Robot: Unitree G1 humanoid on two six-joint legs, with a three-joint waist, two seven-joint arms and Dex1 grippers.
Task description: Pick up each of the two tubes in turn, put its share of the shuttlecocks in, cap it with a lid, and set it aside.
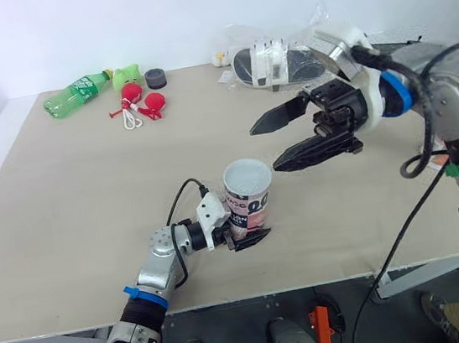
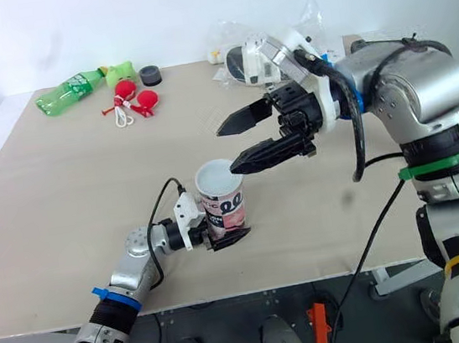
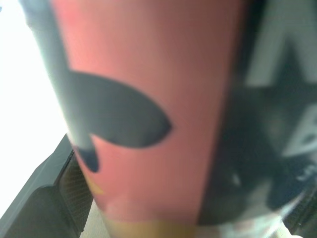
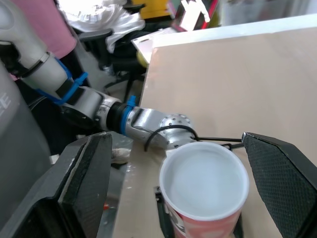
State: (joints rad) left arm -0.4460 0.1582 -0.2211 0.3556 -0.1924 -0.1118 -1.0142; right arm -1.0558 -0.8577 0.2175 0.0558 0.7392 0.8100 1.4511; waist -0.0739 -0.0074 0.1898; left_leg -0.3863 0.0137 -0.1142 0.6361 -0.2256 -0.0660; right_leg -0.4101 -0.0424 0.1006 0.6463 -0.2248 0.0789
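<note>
1. The tube (image 1: pixel 248 198) stands upright near the front edge of the table (image 1: pixel 74 209), about midway across it. It is short, with pink, black and white print on its side, and its round top shows white. The pictures do not show whether that white is a lid or the inside of the tube.
2. The left gripper (image 1: pixel 251 236) is closed on the tube low down, with a black finger on either side of its base. In the left wrist view the pink and black print (image 3: pixel 148 99) sits right against the camera.
3. The right gripper (image 1: pixel 266 146) hangs just beside and above the tube's top, on the robot's right. Its two fingers (image 4: pixel 84 173) are spread wide and hold nothing. In the right wrist view the tube's white top (image 4: pixel 204 188) lies between them, untouched.
4. The table is a plain beige board.
5. At its far left lie a green bottle (image 1: pixel 75 94) on its side, two red balls (image 1: pixel 142 100) on a white cord and a black disc (image 1: pixel 155 79).
6. At the back edge, right of the middle, is a crumpled plastic bag (image 1: pixel 270 60) with dark and white items inside.
7. A bare white wall (image 1: pixel 108 18) stands behind the table.
</note>
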